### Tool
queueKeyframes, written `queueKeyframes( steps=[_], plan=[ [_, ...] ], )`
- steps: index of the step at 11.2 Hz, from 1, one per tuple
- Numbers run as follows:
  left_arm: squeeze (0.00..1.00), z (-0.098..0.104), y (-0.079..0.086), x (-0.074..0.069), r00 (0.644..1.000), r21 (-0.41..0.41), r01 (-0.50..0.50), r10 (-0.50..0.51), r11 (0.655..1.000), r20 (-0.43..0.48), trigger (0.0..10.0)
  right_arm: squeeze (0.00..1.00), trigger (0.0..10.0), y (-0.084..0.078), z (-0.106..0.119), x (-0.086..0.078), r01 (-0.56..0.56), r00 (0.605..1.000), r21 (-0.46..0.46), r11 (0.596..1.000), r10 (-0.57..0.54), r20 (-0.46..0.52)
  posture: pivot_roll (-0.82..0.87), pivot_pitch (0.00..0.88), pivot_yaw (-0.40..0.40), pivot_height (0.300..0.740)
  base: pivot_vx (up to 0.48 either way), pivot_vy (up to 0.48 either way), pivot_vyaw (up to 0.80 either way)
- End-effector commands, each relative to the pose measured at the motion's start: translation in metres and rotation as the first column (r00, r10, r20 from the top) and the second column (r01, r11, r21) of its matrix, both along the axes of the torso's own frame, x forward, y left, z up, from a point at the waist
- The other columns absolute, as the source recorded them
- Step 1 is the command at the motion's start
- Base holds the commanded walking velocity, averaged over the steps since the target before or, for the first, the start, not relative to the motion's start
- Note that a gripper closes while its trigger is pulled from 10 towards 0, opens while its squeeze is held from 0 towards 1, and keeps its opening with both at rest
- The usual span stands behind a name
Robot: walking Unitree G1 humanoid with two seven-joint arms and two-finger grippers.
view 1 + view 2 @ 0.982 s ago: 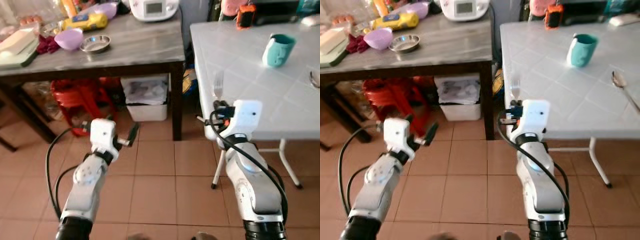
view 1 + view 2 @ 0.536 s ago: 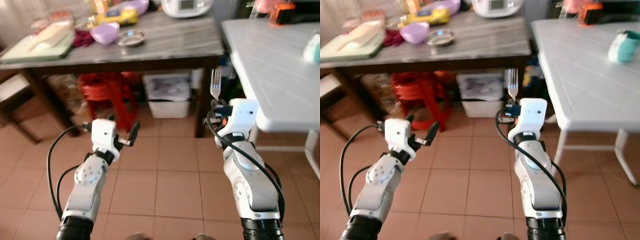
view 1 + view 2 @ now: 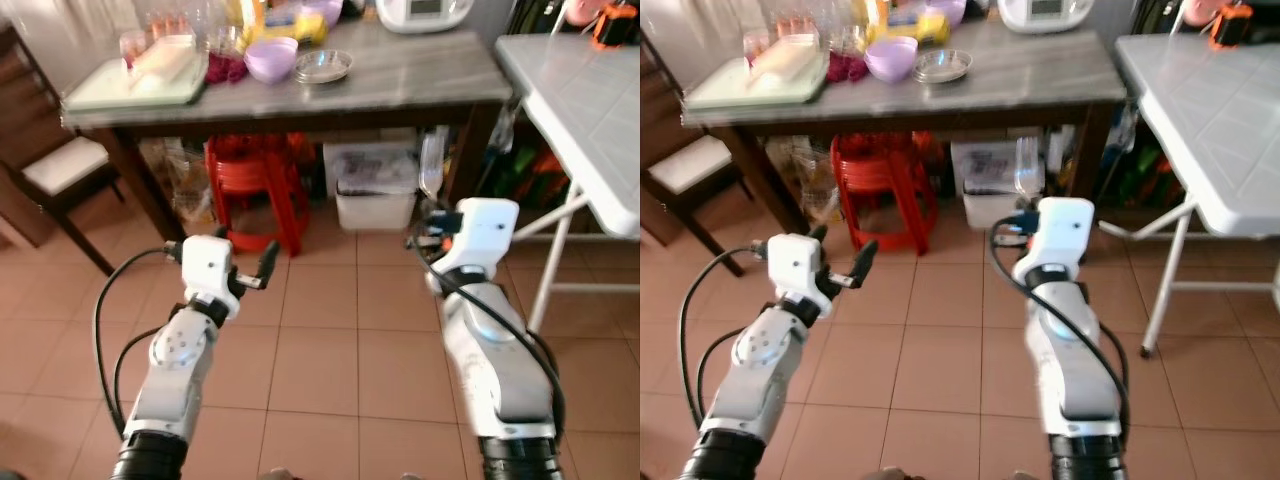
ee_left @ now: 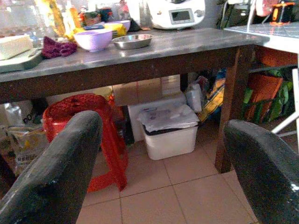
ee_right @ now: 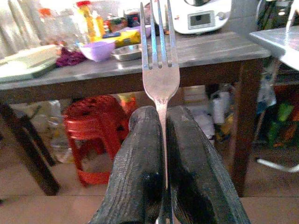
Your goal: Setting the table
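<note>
My right gripper (image 5: 159, 114) is shut on a silver fork (image 5: 160, 70), which stands upright with its tines up. In the left eye view the fork (image 3: 432, 165) is blurred in front of the dark table's leg, above my right gripper (image 3: 436, 214). Over the tiled floor my left gripper (image 3: 250, 262) is open with nothing between its fingers (image 4: 56, 172). The white table (image 3: 590, 90) stands at the right. A grey-topped table (image 3: 410, 80) stands ahead with a purple bowl (image 3: 271, 58) and a steel bowl (image 3: 325, 65) on it.
Under the grey-topped table are red stools (image 3: 255, 170) and a white bin (image 3: 378, 190). A pale tray (image 3: 140, 80) and a white appliance (image 3: 425, 10) sit on top. A dark chair (image 3: 60, 165) stands at the left. Bare floor tiles (image 3: 330, 340) lie before me.
The whole view has shifted: the white table has slid off to the right and the grey-topped table is now ahead. Both arms hold the same pose, fork still gripped.
</note>
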State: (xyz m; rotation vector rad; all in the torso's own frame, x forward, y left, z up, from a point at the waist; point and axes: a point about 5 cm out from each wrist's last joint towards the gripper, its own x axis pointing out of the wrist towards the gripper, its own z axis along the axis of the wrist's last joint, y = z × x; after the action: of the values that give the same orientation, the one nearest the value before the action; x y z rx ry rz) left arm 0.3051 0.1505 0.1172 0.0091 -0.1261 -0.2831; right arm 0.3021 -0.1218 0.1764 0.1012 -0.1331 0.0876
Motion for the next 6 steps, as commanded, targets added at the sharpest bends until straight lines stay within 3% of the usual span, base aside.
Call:
queueKeyframes(
  steps=[1, 2, 6],
  plan=[
    [0.0, 0.004, -0.003, -0.001, 1.0, -0.021, 0.007, -0.006, 1.0, 0.011, 10.0, 0.0, 10.0, -0.003, 0.002, 0.0, 0.01, 1.0, -0.008, 1.0, -0.01, 0.014, -0.06, 0.088, 0.096, 0.74, 0.0, 0.0, 0.0],
    [0.0, 0.008, -0.005, -0.001, 0.999, -0.031, 0.02, -0.019, 0.999, 0.026, 10.0, 0.0, 10.0, -0.005, 0.004, -0.001, 0.012, 1.0, -0.012, 1.0, -0.012, 0.02, -0.05, 0.082, 0.093, 0.74, 0.0, 0.0, 0.0],
    [0.0, 0.008, -0.016, -0.001, 0.998, -0.054, 0.054, -0.052, 0.997, 0.034, 10.0, 0.0, 10.0, -0.012, -0.001, -0.004, 0.039, 0.999, -0.025, 0.999, -0.039, 0.015, -0.08, 0.08, 0.096, 0.74, 0.316, 0.0, 0.0]
  ],
)
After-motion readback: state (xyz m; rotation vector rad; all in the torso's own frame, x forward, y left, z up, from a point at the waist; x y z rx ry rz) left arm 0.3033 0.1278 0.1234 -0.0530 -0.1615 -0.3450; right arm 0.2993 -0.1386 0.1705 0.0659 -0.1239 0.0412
